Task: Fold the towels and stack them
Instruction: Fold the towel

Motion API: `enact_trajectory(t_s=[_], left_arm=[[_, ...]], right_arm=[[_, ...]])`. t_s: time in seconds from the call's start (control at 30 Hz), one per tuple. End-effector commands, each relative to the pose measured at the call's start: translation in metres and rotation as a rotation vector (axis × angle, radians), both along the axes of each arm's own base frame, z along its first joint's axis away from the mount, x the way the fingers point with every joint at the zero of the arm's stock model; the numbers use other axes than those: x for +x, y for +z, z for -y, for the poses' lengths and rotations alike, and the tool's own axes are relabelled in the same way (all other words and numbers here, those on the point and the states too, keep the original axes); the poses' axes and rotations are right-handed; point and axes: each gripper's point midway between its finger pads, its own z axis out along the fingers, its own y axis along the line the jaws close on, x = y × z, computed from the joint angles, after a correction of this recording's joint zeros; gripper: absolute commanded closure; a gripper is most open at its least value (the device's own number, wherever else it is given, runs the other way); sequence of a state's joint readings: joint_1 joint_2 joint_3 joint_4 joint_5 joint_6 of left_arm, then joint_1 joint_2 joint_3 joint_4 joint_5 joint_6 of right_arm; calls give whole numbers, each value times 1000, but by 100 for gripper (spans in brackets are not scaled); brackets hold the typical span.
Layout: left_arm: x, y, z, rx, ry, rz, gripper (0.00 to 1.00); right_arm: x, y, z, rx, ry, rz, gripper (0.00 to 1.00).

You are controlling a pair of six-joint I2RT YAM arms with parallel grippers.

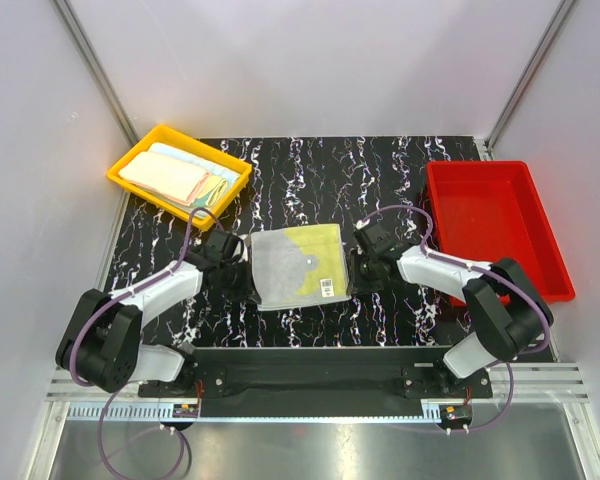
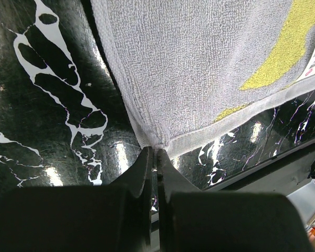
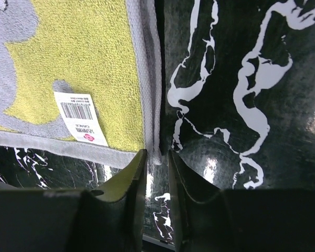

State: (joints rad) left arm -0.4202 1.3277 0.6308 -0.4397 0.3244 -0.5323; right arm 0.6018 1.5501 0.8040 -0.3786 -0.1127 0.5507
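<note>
A grey and yellow towel (image 1: 298,265) lies flat on the black marbled table between my two arms, with a white barcode label (image 1: 327,285) near its front right corner. My left gripper (image 1: 248,285) is shut on the towel's front left corner; in the left wrist view the grey towel (image 2: 199,63) runs into the closed tips of the gripper (image 2: 156,152). My right gripper (image 1: 352,282) is at the front right corner. In the right wrist view its jaws (image 3: 157,155) stand slightly apart, with the towel's (image 3: 84,52) grey hem corner between the tips, beside the label (image 3: 79,116).
A yellow tray (image 1: 115,178) at the back left holds folded pastel towels (image 1: 175,178). A red tray (image 1: 432,200) stands at the right edge. The table's front rail runs just in front of both grippers.
</note>
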Motion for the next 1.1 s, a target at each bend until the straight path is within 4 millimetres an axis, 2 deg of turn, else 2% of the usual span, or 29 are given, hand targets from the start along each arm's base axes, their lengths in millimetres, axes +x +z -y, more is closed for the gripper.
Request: enact_trajectory(t_s=[0.0,0.17,0.47,0.73,0.9,1.03,1.07], left_arm=[[7,6,2,-6,3,44,100],[6,5,1,-5,2,45,100],[6,8,1,-6,3,51,100],[7,9,1,-7,5,55,100],[9,11,1,-5,12,62,100],[12,25,0,9,23,66,100],[16,34,0,3,30,94,100]], right_arm=[[10,24,-3,-13,-11,69,71],[10,27,-10,-6,-3,81,72],[6,13,-17,-12,13,58,73],[5,7,-18,-26,23,50,78],[7,20,-21,-16,31,66,100],[18,48,-23,-13,36,117,100],[16,51,-21,-27,41,115,100]])
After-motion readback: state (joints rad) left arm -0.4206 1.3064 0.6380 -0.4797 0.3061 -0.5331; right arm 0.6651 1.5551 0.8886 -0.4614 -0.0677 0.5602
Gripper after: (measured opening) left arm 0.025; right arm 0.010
